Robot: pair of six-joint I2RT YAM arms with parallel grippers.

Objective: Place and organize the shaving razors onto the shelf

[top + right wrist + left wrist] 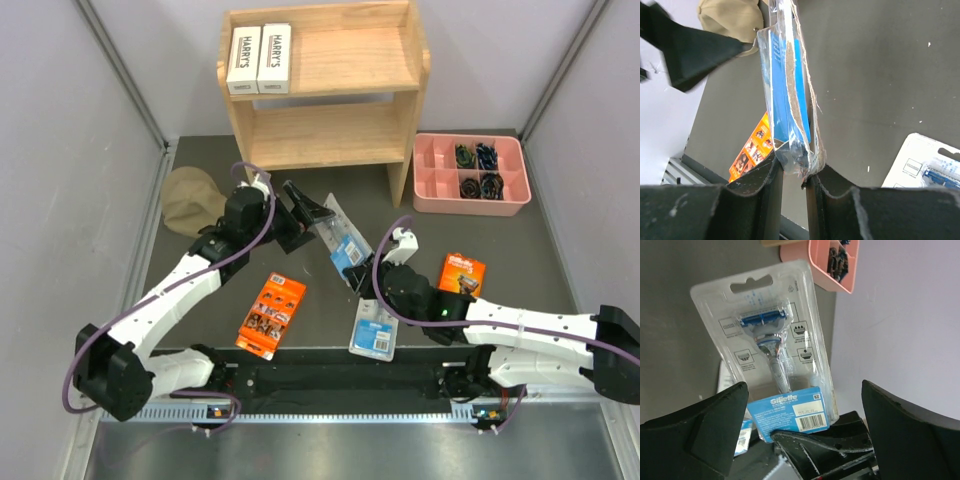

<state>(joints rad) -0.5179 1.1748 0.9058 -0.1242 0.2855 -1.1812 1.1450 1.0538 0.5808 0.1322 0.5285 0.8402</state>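
At table's (560,260) far edge, shelf (350,60), two white boxes (259,59) squared into top tier's left end, sparing room. Mid-table, blister pack (775,345) pinched upright at label edge by right gripper (795,167), likely for regrasping; left gripper (303,215) spread wide around it, not touching.

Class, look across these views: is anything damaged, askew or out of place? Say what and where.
The blister pack pinched in the right gripper looks ragged and crumpled along its gripped edge. A tan cap lies left of the shelf, unrelated to razors.
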